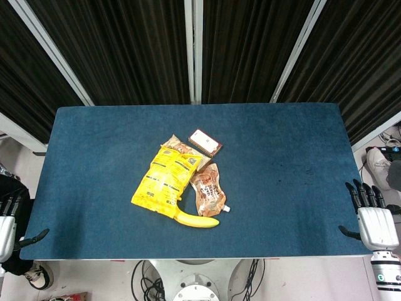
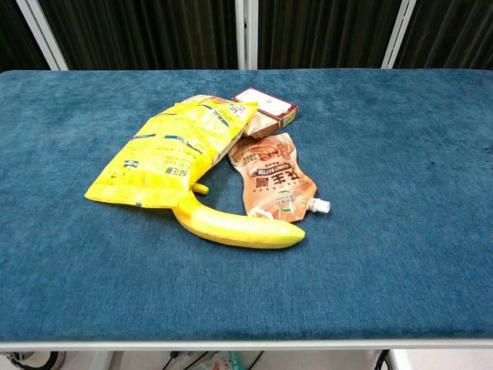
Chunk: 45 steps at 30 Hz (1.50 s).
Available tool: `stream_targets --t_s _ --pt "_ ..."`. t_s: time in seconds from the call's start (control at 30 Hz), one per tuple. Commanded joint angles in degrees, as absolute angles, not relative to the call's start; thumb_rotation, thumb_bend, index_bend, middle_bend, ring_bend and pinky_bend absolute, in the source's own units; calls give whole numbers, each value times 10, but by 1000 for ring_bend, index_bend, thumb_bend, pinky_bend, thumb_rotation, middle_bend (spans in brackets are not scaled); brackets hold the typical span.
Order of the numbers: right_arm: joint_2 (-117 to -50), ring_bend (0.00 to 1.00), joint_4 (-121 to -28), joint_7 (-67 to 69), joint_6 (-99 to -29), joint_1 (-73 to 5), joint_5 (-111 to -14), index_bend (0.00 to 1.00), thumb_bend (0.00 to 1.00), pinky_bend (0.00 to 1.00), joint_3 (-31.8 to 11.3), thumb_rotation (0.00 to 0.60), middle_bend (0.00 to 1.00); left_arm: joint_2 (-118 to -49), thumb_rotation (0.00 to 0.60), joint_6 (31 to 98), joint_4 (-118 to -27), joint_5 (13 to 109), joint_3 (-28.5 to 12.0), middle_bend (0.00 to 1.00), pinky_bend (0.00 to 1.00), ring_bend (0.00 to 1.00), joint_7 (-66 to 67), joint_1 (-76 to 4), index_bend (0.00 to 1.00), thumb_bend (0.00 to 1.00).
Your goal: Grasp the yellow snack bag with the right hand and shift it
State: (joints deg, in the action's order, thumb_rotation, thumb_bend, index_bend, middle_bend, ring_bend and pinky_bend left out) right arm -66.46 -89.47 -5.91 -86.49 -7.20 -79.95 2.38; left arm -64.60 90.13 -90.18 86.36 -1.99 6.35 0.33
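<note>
The yellow snack bag [image 1: 168,179] [image 2: 173,150] lies flat near the middle of the blue table, slanting from upper right to lower left. Its lower end rests on a banana. My right hand [image 1: 374,219] hangs at the table's right front edge, fingers spread, holding nothing, far from the bag. My left hand [image 1: 7,222] sits off the table's left front corner, partly cut off by the frame, fingers apart and empty. Neither hand shows in the chest view.
A banana [image 1: 197,220] [image 2: 239,227] lies just in front of the bag. A brown spouted pouch [image 1: 208,190] [image 2: 272,179] lies to its right. A small dark box [image 1: 205,142] [image 2: 266,108] sits behind. Blue table [image 1: 288,150].
</note>
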Motion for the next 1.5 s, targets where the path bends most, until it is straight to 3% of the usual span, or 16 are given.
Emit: stream_targets --t_s 0.03,0.63,0.9,1.17,1.5 --pt "-670 0 -888 -56 -871 -67 -807 0 0 0 18 600 0 -645 432 902 -903 866 -19 94 211 108 64 3 107 77" --pt "-678 0 -911 -31 -846 -89 -849 0 0 0 -19 600 0 -644 431 901 -904 867 -17 94 210 108 60 2 107 77" --pt "-701 0 -988 -125 -720 -212 -836 0 0 0 -91 600 0 -649 430 905 -902 870 -11 93 211 108 58 8 107 77" --pt "-804 0 -955 -262 -568 -366 -727 0 0 0 -160 600 0 -650 431 913 -895 867 -5 94 210 108 51 19 107 78" --pt "-959 0 -848 -320 -492 -508 -682 0 0 0 -183 600 0 -655 431 912 -879 859 -5 94 211 108 35 26 107 84"
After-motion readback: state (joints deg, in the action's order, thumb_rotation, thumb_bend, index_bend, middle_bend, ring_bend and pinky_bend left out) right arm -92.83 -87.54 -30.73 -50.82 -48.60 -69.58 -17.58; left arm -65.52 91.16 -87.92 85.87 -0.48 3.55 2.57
